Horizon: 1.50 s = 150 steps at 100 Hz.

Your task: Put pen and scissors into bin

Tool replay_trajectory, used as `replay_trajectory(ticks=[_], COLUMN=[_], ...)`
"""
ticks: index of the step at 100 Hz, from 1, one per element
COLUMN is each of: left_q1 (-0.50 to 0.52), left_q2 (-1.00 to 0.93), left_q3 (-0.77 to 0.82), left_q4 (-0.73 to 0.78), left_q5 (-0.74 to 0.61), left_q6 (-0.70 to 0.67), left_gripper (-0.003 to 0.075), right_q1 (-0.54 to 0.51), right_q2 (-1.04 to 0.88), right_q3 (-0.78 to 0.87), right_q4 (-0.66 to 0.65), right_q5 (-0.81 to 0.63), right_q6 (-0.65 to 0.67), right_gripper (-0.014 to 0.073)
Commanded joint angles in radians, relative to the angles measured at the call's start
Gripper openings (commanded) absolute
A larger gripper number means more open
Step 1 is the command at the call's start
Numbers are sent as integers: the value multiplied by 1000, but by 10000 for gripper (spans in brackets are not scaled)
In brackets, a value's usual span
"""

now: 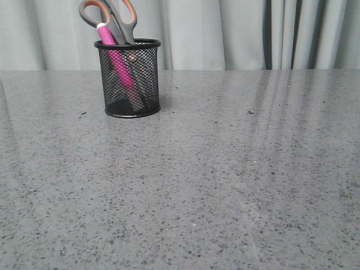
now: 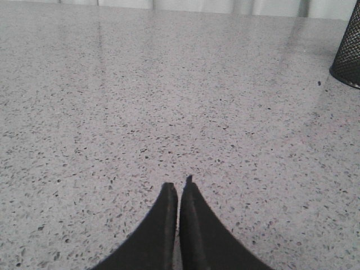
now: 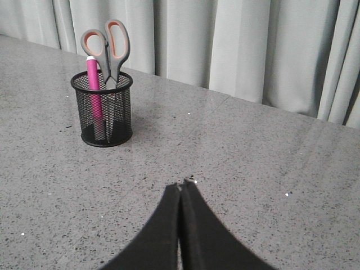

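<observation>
The black mesh bin (image 1: 132, 79) stands upright at the back left of the table. Inside it lean the pink pen (image 1: 117, 59) with its white cap and the scissors (image 1: 115, 17), blades down, grey and orange handles sticking out above the rim. The right wrist view shows the bin (image 3: 103, 109), pen (image 3: 94, 90) and scissors (image 3: 109, 45) well beyond my right gripper (image 3: 181, 185), which is shut and empty. My left gripper (image 2: 179, 185) is shut and empty over bare table; only an edge of the bin (image 2: 347, 50) shows there. Neither gripper appears in the front view.
A speckled grey table (image 1: 225, 180) runs to a grey curtain (image 1: 253, 34) along its far edge. A few small dark specks lie on the surface near the bin.
</observation>
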Motion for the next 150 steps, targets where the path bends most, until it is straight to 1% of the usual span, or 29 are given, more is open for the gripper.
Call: replay_trajectory(ticks=[1,32,41,47,54,60,63,66,67,71,73,74,76,77,82,90,95,101,106,114,118,126,136,150], left_q1=[3,3,3,3,3,3,3,3,3,3,3,3,3,3,3,3,3,3,3,3,3,3,3,3], left_q2=[-32,-32,-32,-32,-32,-32,-32,-32,-32,-32,-32,-32,-32,-32,-32,-32,-32,-32,-32,-32,-32,-32,-32,-32], left_q3=[43,43,43,43,43,43,43,43,43,43,43,43,43,43,43,43,43,43,43,43,43,43,43,43], left_q4=[3,3,3,3,3,3,3,3,3,3,3,3,3,3,3,3,3,3,3,3,3,3,3,3], left_q5=[-48,-48,-48,-48,-48,-48,-48,-48,-48,-48,-48,-48,-48,-48,-48,-48,-48,-48,-48,-48,-48,-48,-48,-48], left_q6=[-10,-10,-10,-10,-10,-10,-10,-10,-10,-10,-10,-10,-10,-10,-10,-10,-10,-10,-10,-10,-10,-10,-10,-10], left_gripper=[-19,-19,-19,-19,-19,-19,-19,-19,-19,-19,-19,-19,-19,-19,-19,-19,-19,-19,-19,-19,-19,-19,-19,-19], right_q1=[0,0,-2,-6,-35,-95,-134,-193,-193,-284,-323,-323,-373,-385,-459,-546,-580,-613,-631,-648,-657,-661,-662,-662], right_q2=[5,5,14,27,32,32,30,28,28,24,21,21,18,16,2,-32,-70,-127,-174,-248,-280,-350,-350,-353], right_q3=[-22,-22,-22,-20,-10,-2,2,8,11,30,38,42,63,69,120,224,281,337,383,422,418,418,418,418], right_q4=[-20,-20,-33,-33,-33,-30,-6,54,74,233,273,292,358,372,440,475,496,528,556,558,558,572,602,605], right_q5=[-60,-59,17,16,2,-28,-42,-56,-59,-77,-93,-99,-134,-144,-239,-405,-450,-460,-447,-405,-303,-176,-67,-54], right_q6=[-10,-10,-10,-10,-24,-95,-146,-201,-216,-320,-378,-397,-450,-483,-561,-579,-579,-574,-574,-568,-566,-566,-564,-566], right_gripper=[-71,-71,-71,-71,-71,-71,-71,-71,-71,-71,-71,-71,-71,-71,-71,-71,-71,-71,-71,-71,-71,-71,-71,-71])
